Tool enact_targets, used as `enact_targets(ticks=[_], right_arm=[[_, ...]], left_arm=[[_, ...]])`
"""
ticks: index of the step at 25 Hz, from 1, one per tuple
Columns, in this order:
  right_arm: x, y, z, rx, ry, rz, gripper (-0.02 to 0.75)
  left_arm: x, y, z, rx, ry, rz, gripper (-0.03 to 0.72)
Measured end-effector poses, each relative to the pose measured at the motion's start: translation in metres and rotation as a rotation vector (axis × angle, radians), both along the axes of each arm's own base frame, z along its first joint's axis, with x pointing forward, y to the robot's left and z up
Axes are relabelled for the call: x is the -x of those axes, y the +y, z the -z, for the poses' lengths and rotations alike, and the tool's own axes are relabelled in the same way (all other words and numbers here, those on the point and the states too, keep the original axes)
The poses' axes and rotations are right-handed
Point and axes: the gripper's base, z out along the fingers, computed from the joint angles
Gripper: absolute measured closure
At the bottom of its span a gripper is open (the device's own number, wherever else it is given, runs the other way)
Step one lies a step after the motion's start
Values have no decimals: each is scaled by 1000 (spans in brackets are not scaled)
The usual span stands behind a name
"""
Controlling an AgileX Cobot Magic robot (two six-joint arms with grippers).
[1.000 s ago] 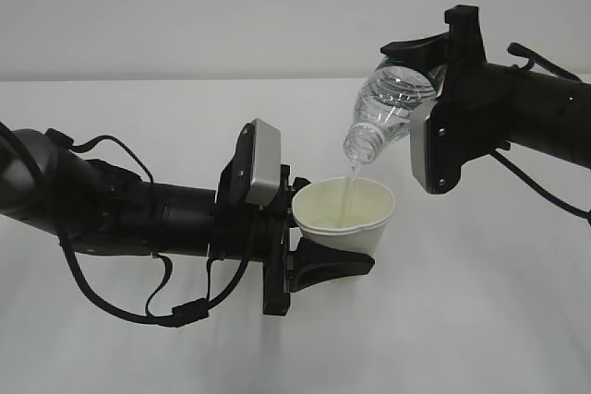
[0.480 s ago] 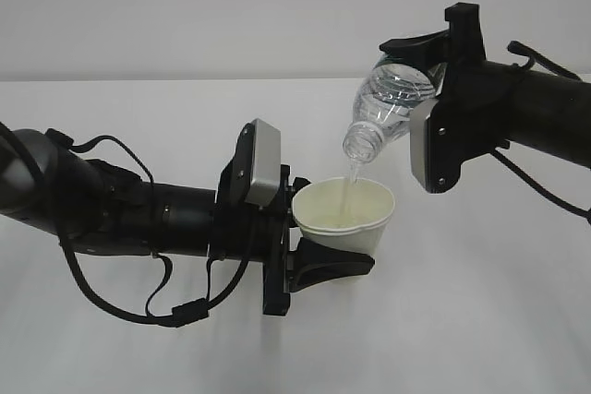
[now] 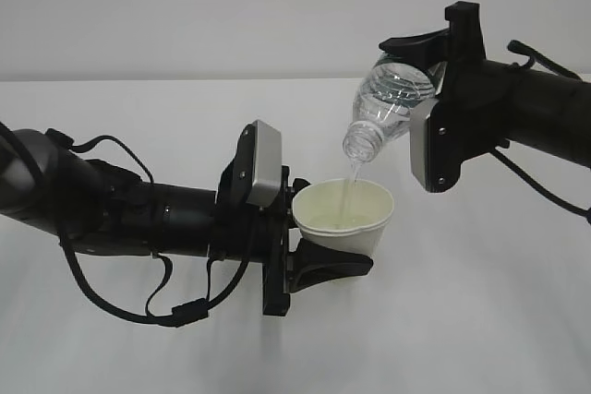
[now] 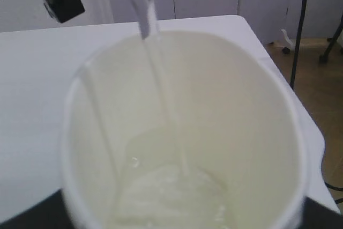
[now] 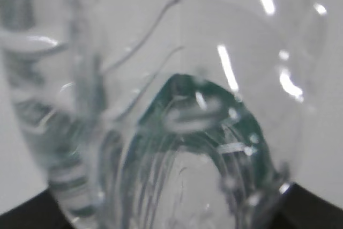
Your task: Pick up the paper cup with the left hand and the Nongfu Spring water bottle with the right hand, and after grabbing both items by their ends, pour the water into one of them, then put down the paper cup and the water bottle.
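The white tabletop runs under both arms, which meet above it near the middle. The left hand reaches in low from the left, its end effector clamped on the sides of the paper cup, held upright and clear of the tabletop. The right hand comes in higher from the right, its end effector pinching the base end of the Nongfu Spring water bottle, tilted mouth-down just above the cup. A thin stream of the water falls from the bottle mouth into the cup, where a shallow pool shows in the left wrist view. This looks like the pouring step, midway. Next, the bottle likely needs tipping back upright before both are lowered and released.
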Motion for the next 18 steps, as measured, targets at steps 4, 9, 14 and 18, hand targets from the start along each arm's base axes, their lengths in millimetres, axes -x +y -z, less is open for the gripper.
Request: enact_targets(ticks=[4,9,14,18], right_arm=[[0,0,-1,-6,-6,-2,288],[0,1,-2,-12,-13,-6,288],[0,1,-2,-14,-16,-7,288],[0,1,-2,-14,-16,-7,288]], left_arm=[[1,-1,0,-2,0,3,288],[3,-4,0,-5,0,12,288],[4,-4,1,-7,0,13,288],[4,-4,1,-7,0,13,288]])
